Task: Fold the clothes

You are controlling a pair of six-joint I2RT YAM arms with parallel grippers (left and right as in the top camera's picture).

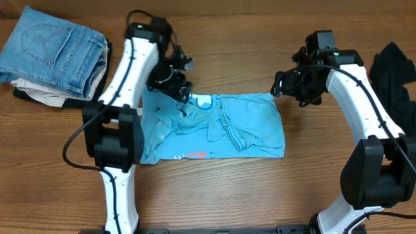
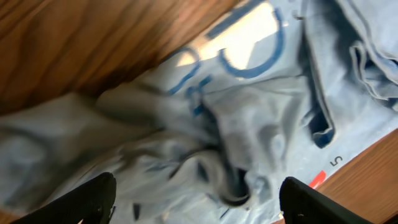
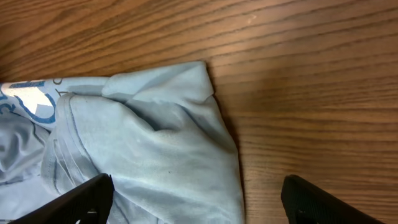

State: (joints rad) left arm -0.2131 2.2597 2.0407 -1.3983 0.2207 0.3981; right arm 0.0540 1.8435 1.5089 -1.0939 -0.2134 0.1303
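Left tool [image 1: 178, 88] and right tool [image 1: 286, 85] hang released mid-desk, the right at a T-shirt corner, the left over the bunched cloth; a pinch there could catch several layers and skew the fold

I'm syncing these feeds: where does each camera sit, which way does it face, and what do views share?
Overhead: fixed above the table, facing straight down on the T-shirt, jeans and a dark garment; both arms show, left end effector and right end effector.
Left wrist: on the left arm, facing down onto the T-shirt's rumpled printed part; its two fingers show.
Right wrist: on the right arm, facing down at a T-shirt corner and bare wood; its fingers show.
Shared: all three see the T-shirt's white-and-blue print.
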